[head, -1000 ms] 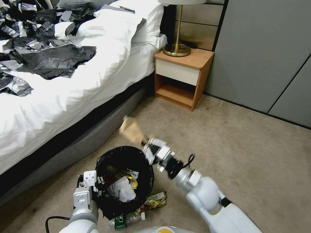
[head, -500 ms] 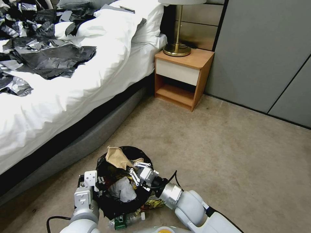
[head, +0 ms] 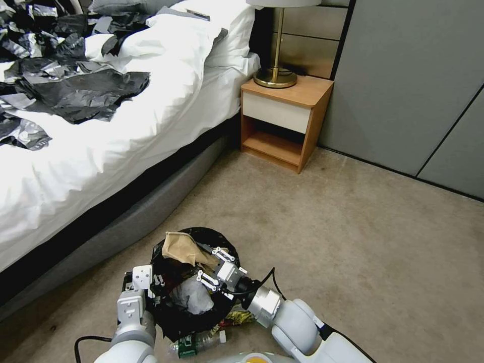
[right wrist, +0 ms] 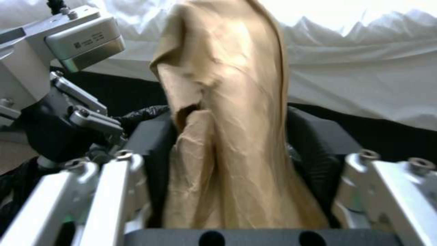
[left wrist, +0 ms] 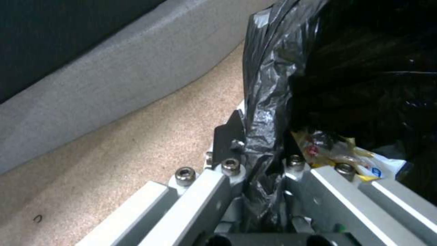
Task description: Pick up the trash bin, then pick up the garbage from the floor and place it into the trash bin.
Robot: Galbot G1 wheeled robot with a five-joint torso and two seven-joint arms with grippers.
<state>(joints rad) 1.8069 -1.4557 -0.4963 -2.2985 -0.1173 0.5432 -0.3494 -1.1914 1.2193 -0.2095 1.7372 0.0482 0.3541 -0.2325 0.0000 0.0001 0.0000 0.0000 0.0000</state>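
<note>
Over the bin: the right claw (head: 210, 267) hangs just above the bin (head: 194, 282) mouth, down from where it was a second ago, when it carried the bag (head: 182, 248) high beside the bed (head: 101, 126).
Bag: brown paper, now resting across the bin's far rim, part inside and part sticking up past the black liner; barely shifted over the last half second.
Right claw state: in the right wrist view the fingers (right wrist: 114, 191) stand spread on either side of the bag (right wrist: 227, 119), so the grip looks released or nearly so, though the bag still lies between them.
Left claw (head: 143, 290): clenched on the bin's left rim, liner (left wrist: 262, 136) pinched between its fingers, holding the bin steady on the floor by my reading.
Bin contents: white tissue (head: 194, 297) and yellow wrappers already inside.
Left on the floor: a green-labelled bottle (head: 196, 343) and a wrapper (head: 237, 316) just beside the bin's base.
Meaning: this drop looks almost finished, but the bag perches on the rim and could tip out; at least two pieces remain.
</note>
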